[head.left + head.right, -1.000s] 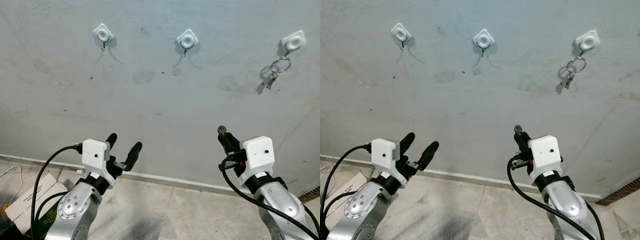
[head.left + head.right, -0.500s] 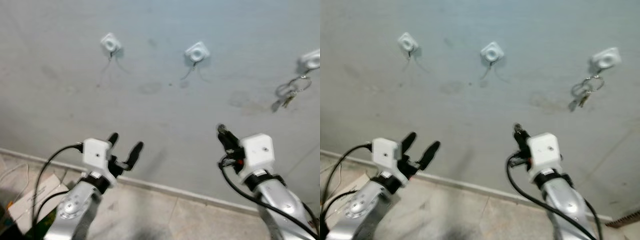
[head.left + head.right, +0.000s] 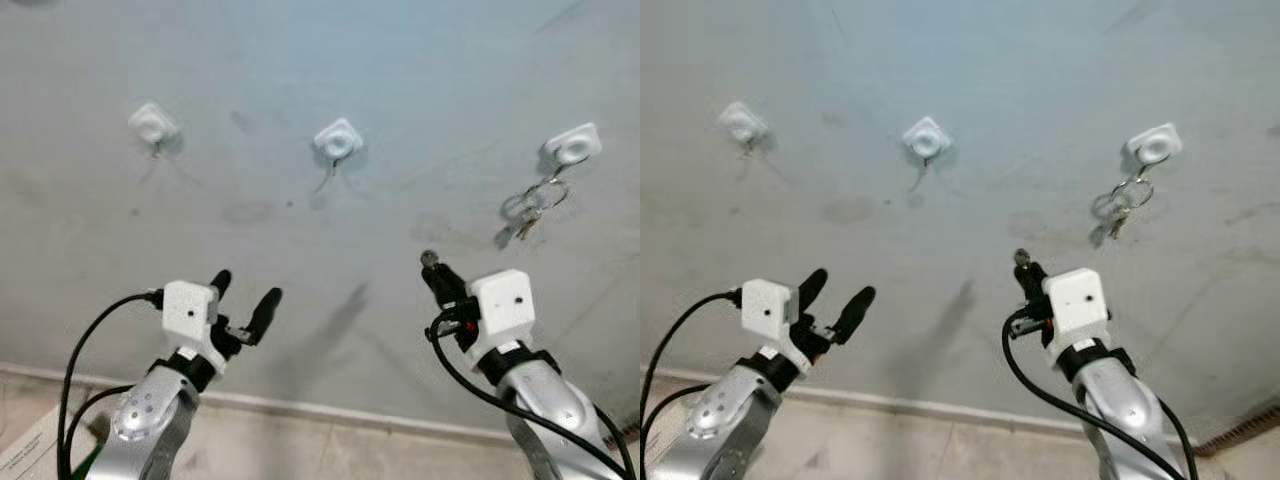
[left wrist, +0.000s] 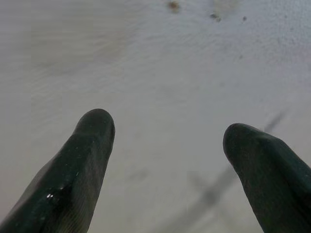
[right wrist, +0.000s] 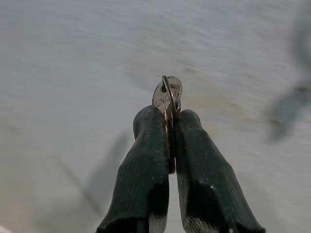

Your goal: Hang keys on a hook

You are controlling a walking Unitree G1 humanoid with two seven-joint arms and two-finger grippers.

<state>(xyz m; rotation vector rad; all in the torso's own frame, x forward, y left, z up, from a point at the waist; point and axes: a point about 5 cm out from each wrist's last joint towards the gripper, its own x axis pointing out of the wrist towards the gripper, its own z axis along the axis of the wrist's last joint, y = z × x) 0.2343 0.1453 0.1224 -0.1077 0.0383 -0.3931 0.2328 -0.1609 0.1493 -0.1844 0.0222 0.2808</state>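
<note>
Right wrist view: a key (image 5: 166, 95) is clamped in the right pincer (image 5: 169, 121); the empty middle hook (image 3: 338, 141), above it, is not yet reached. Left pincer (image 3: 243, 296) is held open.

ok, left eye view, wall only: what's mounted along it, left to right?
Bare left hook → bare middle hook → right hook with a key ring already hanging from it.

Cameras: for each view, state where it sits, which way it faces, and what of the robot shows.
Left and right eye views: on the head, facing forward and down at a grey wall with three hooks; both arms show.
Left wrist view: along the open left gripper at bare wall.
Right wrist view: along the right gripper, shut on keys.
Shared: the eyes share hung keys.
</note>
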